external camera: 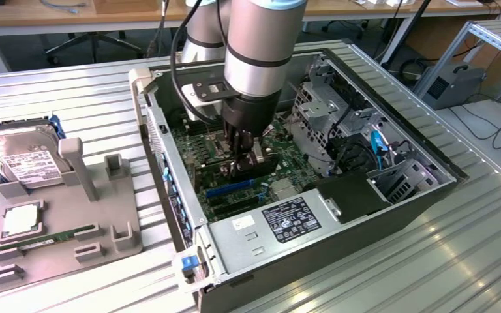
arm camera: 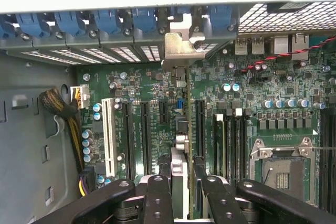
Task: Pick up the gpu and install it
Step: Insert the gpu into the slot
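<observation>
The pincer [arm camera: 182,192] is clamped on the gpu [arm camera: 182,129], which stands on edge inside the open computer case [external camera: 338,254] over the motherboard [arm camera: 147,93]. Its metal bracket [arm camera: 178,45] seems to touch the rear slot wall.

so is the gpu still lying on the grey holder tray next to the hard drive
No, the gpu stands on edge between the gripper fingers, over the motherboard slots inside the case.
</observation>
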`<state>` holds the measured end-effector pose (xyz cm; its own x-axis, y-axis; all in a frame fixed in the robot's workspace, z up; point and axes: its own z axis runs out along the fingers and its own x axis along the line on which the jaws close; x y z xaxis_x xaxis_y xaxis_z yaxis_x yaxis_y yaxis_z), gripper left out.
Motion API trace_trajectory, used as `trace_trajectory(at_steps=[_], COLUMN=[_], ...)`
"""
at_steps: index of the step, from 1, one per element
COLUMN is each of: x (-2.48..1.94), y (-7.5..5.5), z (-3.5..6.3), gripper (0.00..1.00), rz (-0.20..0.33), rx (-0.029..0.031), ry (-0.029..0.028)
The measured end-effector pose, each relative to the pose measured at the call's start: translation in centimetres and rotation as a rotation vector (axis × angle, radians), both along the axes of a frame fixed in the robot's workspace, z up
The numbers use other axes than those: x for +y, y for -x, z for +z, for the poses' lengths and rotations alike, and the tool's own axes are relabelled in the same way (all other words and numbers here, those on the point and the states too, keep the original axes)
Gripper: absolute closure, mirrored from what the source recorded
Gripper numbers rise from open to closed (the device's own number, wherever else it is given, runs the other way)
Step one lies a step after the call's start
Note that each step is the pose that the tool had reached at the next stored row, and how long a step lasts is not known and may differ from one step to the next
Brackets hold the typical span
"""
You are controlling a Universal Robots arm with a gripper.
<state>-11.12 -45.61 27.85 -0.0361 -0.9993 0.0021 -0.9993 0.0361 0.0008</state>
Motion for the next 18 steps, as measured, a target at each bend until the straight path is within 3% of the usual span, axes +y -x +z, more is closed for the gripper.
trace_trajectory(at_steps=[18], x=[0.0], y=[0.27], z=[-0.3], gripper=[0.73], rz=[0.0], rx=[-0.0001], ry=[-0.0002])
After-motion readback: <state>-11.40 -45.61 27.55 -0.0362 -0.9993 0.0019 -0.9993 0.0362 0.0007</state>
